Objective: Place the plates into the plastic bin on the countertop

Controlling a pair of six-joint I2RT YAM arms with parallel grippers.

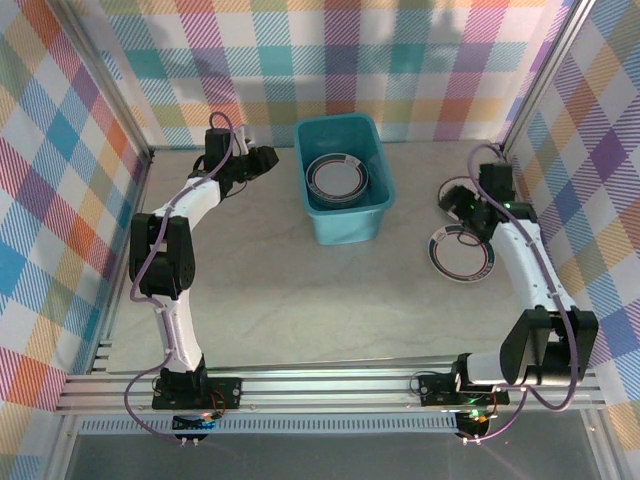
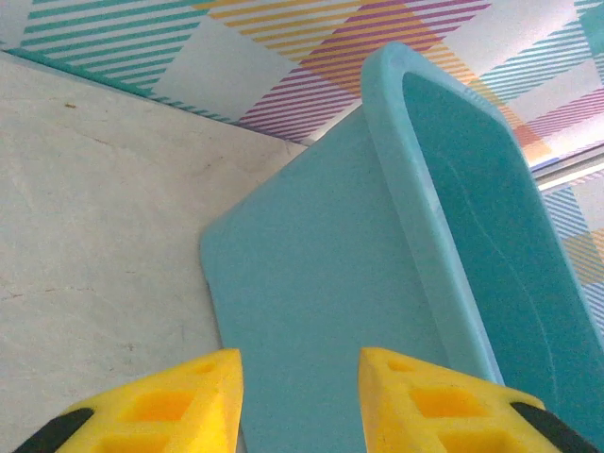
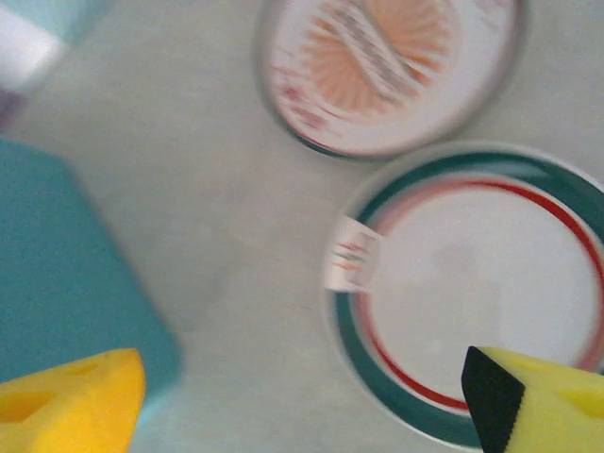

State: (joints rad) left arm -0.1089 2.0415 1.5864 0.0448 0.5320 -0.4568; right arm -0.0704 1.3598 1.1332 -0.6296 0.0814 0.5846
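Near bin [image 3: 57,283]: white plate [image 3: 481,302], teal-red rim | left gripper [image 2: 300,396], right gripper [image 3: 302,387] spread, empty

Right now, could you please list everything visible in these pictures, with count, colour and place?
Plaid walls: three, multicoloured, left, back and right.
Marbled countertop: one, pale grey, between them.
Rectangular plastic bin: one, teal-blue, back middle of the countertop.
Round plates in the bin: a stack, count unclear, white with dark rims.
Round plate with teal and red rim: one, white, on the countertop right of the bin.
Round plate with orange sunburst centre: one, white, just behind that plate.
Robot arms: two, white and black, bolted at the near edge.
Left claw: one, yellow, open, beside the bin's left wall.
Right claw: one, yellow, open, above the two loose plates.
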